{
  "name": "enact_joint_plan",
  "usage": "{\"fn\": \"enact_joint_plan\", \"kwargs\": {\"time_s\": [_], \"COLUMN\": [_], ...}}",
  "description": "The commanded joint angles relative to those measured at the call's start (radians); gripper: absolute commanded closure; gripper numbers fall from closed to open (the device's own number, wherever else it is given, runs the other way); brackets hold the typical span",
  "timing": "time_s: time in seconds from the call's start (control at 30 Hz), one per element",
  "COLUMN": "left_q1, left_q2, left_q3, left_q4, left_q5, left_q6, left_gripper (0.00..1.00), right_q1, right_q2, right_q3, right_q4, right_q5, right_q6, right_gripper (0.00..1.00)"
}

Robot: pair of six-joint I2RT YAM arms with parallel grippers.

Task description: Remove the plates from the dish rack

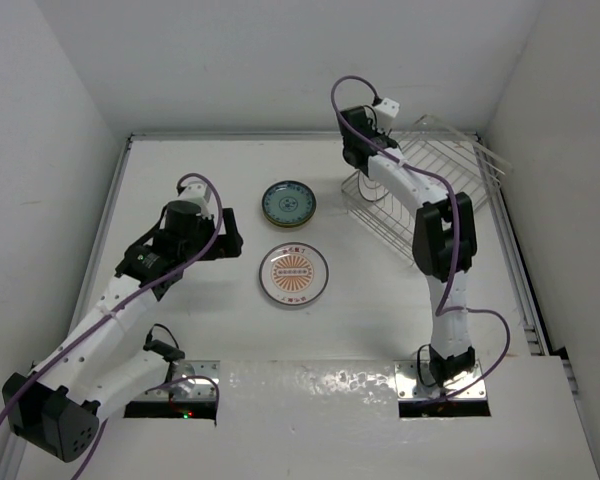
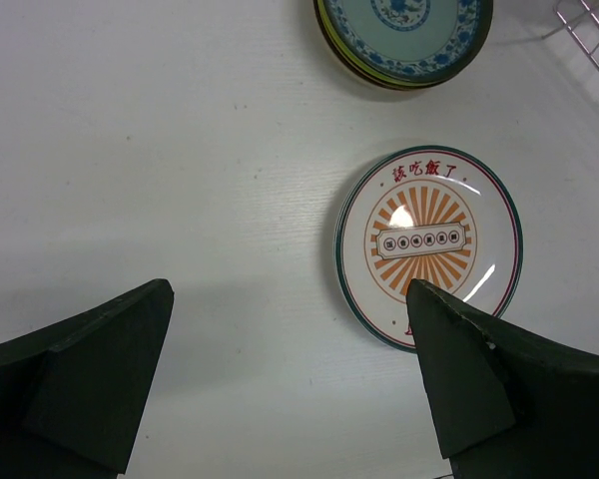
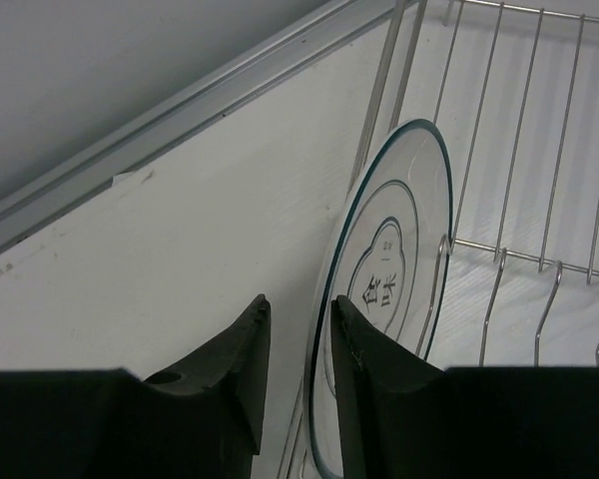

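At dish rack (image 1: 375, 205) edge: plate (image 3: 399, 249) upright (leaning slightly).

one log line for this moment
right gripper: straddles rim of dark-rimmed white round plate in silvery wire dish rack, unclamped | left gripper: open, empty

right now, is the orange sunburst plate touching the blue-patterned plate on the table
Apart. The left wrist view shows a strip of bare table between the blue-patterned plate and the orange sunburst plate.

White worktop (image 1: 210, 330) lay boxed by plain white walls (image 1: 280, 60) at 9, 12, 3 o'clock; lighting was even, shadows soft.
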Motion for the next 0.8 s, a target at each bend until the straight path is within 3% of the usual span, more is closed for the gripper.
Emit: {"fn": "enact_joint_plan", "kwargs": {"time_s": [0.0,0.03,0.07,0.37,0.57,0.67,0.77], "left_q1": [0.006,0.006,0.006,0.024,0.033,0.047,0.072], "left_q2": [-0.01,-0.01,-0.009,-0.006,-0.012,-0.023,-0.044], "left_q3": [-0.002,-0.002,-0.002,-0.002,-0.001,0.001,0.001], "left_q4": [0.037,0.039,0.039,0.04,0.036,0.03,0.028], "left_q5": [0.013,0.013,0.013,0.014,-0.012,-0.046,-0.07], "left_q6": [0.016,0.016,0.016,0.018,0.008,-0.002,-0.019], "left_gripper": [0.0,0.0,0.0,0.0,0.0,0.0,0.0], "right_q1": [-0.017,-0.017,-0.016,-0.016,-0.016,-0.016,-0.016], "right_q2": [-0.025,-0.033,-0.042,-0.137,-0.275,-0.353,-0.413], "right_q3": [-0.005,-0.015,-0.037,-0.069,-0.181,-0.213,-0.2], "right_q4": [0.01,0.017,0.034,0.013,0.212,0.38,0.423], "right_q5": [0.013,0.014,0.017,0.066,0.033,-0.065,-0.172], "right_q6": [0.023,0.02,0.022,0.093,0.046,-0.062,-0.173], "right_gripper": [0.72,0.83,0.87,0.99,1.0,1.0,1.0]}}
